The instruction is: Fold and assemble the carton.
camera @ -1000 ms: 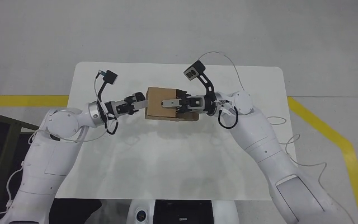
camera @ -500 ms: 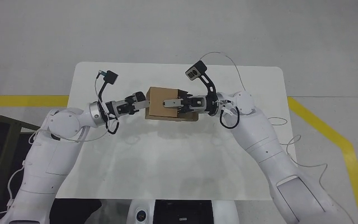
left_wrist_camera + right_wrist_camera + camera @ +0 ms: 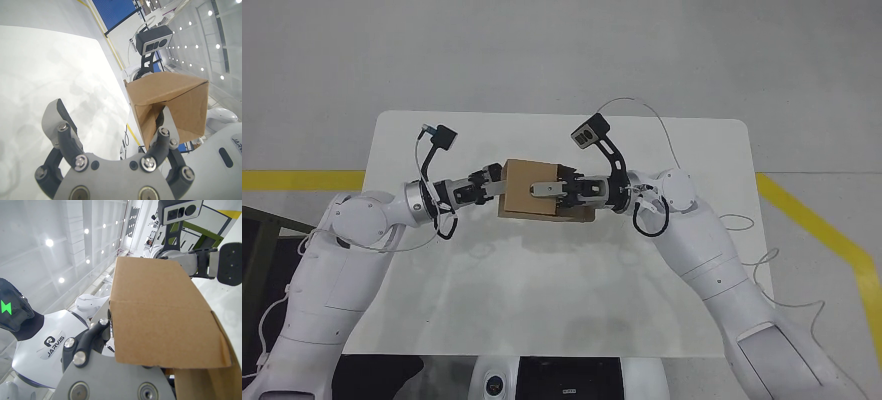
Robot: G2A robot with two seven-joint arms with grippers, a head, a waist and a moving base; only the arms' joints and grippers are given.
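Observation:
The brown carton is held up over the middle of the white table. My right gripper is shut on the carton, one finger lying along its top face. In the right wrist view the carton hides the fingertips. My left gripper is at the carton's opposite, open end. In the left wrist view that gripper is open: one finger reaches inside the carton against an inner flap, while the other finger stays outside over the table.
The table's front half and both back corners are bare white surface. Yellow floor lines run off both sides of the table. A thin cable arcs from the right arm over the back right of the table.
The carton and right gripper have shifted slightly toward the left arm. The left gripper has stayed open at the carton's open end.

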